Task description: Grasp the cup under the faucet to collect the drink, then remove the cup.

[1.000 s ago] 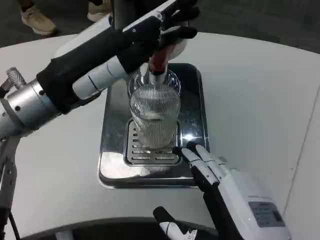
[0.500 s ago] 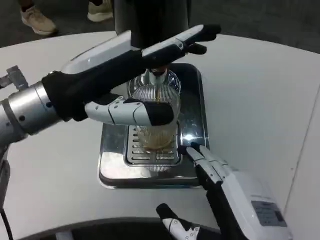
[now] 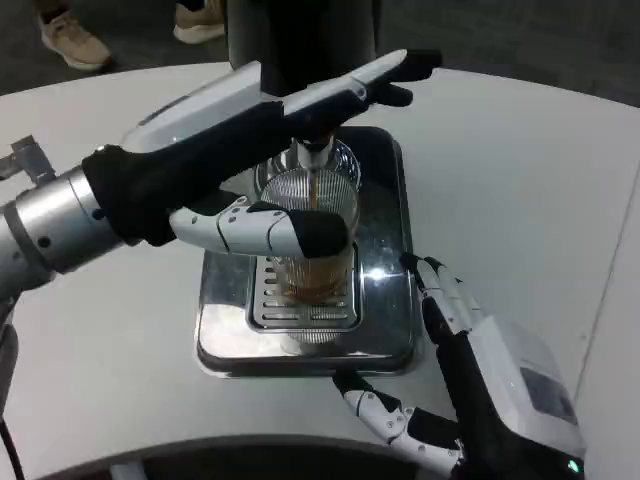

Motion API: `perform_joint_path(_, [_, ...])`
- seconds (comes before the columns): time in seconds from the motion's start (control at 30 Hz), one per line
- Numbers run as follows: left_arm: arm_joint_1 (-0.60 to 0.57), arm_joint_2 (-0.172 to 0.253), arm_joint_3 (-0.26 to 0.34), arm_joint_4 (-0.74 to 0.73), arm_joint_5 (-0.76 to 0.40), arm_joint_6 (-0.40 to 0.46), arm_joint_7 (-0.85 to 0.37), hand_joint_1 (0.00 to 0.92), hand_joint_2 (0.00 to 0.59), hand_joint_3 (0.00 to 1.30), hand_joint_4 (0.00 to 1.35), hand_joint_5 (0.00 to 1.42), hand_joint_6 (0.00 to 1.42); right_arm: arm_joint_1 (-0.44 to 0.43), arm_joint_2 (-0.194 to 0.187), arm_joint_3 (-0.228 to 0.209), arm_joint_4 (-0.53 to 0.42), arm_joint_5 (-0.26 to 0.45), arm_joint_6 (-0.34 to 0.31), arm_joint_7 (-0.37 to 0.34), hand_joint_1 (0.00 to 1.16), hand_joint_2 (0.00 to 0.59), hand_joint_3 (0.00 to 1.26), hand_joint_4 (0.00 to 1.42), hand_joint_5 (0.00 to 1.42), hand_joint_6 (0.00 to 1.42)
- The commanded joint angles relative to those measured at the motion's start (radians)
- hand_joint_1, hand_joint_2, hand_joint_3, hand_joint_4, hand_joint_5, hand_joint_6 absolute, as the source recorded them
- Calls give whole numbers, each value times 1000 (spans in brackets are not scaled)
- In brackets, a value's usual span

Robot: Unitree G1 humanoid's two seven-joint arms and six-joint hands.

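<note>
A ribbed clear cup stands on the drip grate under the faucet. A thin brown stream runs into it, and brown drink fills its lower part. My left hand stretches over the faucet with straight fingers reaching to the right. Its thumb lies across the cup's front, hiding the cup's middle. My right hand waits at the tray's front right corner, fingers spread and holding nothing, a little apart from the cup.
The steel tray sits mid-table with the dark dispenser body rising at its back. A person's shoes show on the floor beyond the table's far edge. White tabletop lies to the right.
My left hand has pushed down the red tap handle and stretched flat over the faucet. Brown drink now flows and rises in the cup. My right hand has shifted right and spread wider.
</note>
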Motion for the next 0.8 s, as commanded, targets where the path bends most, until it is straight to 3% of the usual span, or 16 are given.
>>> perform_joint_path(0.03, [19,18,-21,-20,8,-25,-7,0,117,0,0,93,49,-49,19,-19,47,36,27,-19,468,242,27,0,4,138])
perform_joint_path(0.3, [21,18,-23,-28,5,-18,3,0,118,0,0,98,43,-133,69,-7,132,71,59,-77,500,218,0,0,0,107])
perform_joint_path(0.8, [30,21,-22,-44,2,-7,13,0,119,4,0,83,29,-344,73,-23,316,173,87,-154,534,199,0,0,0,51])
